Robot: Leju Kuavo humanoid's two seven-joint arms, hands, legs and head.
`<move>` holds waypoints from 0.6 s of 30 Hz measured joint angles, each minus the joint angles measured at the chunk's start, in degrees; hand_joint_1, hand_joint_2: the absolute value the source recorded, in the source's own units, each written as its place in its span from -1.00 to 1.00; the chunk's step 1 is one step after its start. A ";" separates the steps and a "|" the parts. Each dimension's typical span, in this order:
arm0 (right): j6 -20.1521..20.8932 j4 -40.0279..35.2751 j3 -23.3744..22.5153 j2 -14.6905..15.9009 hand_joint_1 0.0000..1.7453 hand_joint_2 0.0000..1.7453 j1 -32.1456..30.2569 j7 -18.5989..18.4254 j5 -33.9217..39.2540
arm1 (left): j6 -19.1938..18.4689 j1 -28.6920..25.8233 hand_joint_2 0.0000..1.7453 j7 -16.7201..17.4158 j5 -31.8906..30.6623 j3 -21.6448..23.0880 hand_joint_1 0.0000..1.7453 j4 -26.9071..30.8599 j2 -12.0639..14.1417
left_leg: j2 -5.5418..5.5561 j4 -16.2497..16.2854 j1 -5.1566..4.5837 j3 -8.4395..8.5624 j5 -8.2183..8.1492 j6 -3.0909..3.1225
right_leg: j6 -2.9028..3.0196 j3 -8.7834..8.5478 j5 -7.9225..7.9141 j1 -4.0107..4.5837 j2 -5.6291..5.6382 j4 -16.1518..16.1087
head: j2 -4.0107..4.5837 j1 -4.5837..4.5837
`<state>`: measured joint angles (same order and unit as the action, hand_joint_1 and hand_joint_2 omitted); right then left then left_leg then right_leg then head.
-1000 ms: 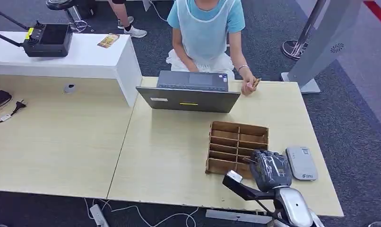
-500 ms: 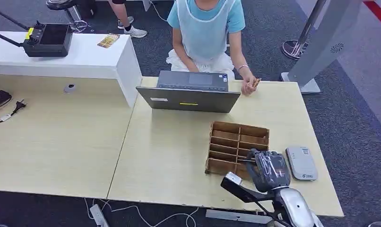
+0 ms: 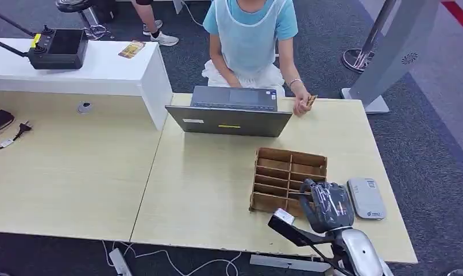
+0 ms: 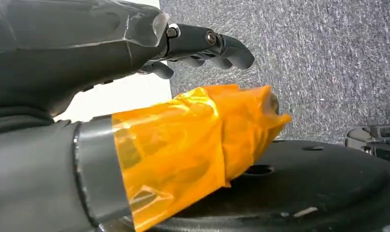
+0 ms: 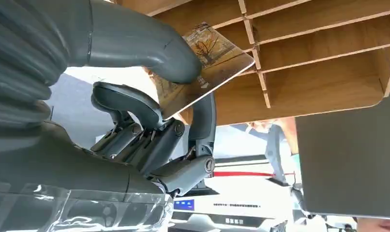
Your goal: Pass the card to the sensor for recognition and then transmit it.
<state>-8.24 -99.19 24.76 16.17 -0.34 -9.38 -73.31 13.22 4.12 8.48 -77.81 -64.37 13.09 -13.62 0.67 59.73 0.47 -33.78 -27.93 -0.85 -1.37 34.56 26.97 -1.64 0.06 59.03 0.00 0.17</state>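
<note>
1. Your right hand (image 3: 328,205) pinches the card (image 5: 202,67) between thumb and fingers, over the wooden divider box (image 3: 288,172).
2. Card reader (image 3: 366,198): on your bench (image 3: 206,190), just beside that hand.
3. Your left hand (image 4: 135,53): fingers apart, holding nothing.

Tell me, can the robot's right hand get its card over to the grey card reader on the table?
Probably yes. The right hand pinches the picture card beside the wooden slotted organizer, and the grey rounded card reader lies just to its right.

several cards (image 5: 202,67), one laptop (image 3: 229,112) (open), one organizer (image 3: 289,172)
</note>
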 joint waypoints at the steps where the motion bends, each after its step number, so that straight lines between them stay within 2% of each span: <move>1: -0.11 -0.02 0.00 0.00 1.00 1.00 0.00 0.00 0.00 | 0.00 0.00 -1.00 0.00 0.00 0.02 -1.00 0.00 0.00 | 0.00 0.00 0.00 0.00 0.00 0.00 | 0.00 0.00 0.00 0.00 0.00 0.00 | 0.00 0.00; 6: -0.54 -0.26 -0.09 0.00 1.00 1.00 0.00 0.33 0.30 | 0.06 0.00 -1.00 0.00 0.11 0.02 -1.00 0.00 0.00 | 0.00 0.00 0.00 0.00 0.00 0.00 | 0.00 0.00 0.00 0.00 0.00 0.00 | 0.00 0.00; 11: -1.22 -1.29 -0.57 0.00 1.00 1.00 -0.12 3.15 6.30 | 0.20 0.00 -1.00 -0.20 0.53 0.00 -1.00 0.00 0.00 | 0.00 0.00 0.00 0.00 0.00 0.00 | 0.00 0.00 0.00 0.00 0.00 0.00 | 0.00 0.00; 18: -2.36 -3.63 -2.23 0.00 1.00 1.00 -1.26 5.27 10.58 | 0.37 0.00 -1.00 -0.52 1.03 -0.37 -1.00 0.00 0.00 | 0.00 0.00 0.00 0.00 0.00 0.00 | 0.00 0.00 0.00 0.00 0.00 0.00 | 0.00 -0.02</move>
<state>-10.60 -102.81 22.54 16.17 -1.59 -4.11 -62.73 13.59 4.12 7.96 -76.78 -64.74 13.09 -13.62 0.67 59.73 0.46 -33.78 -27.93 -0.85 -1.37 34.57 26.97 -1.64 0.05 59.03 0.00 0.15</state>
